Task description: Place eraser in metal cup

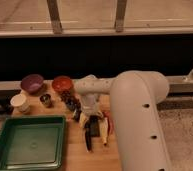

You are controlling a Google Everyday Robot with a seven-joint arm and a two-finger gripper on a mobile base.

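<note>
The metal cup [46, 100] is small, dark and shiny, and stands on the wooden table [80, 156] between the white cup [20, 102] and my gripper. My gripper [85, 114] hangs from the big white arm [140, 120], pointing down at the table right of the metal cup. A small black flat block that may be the eraser [94, 127] lies just below the gripper, among other dark items. I cannot tell whether the gripper touches it.
A purple bowl [32, 83] and an orange bowl [62, 83] stand at the back. A dark reddish cluster [68, 98] lies beside the gripper. A black-handled knife [88, 138] and a yellowish long item [105, 131] lie in front. A green tray [27, 142] is front left.
</note>
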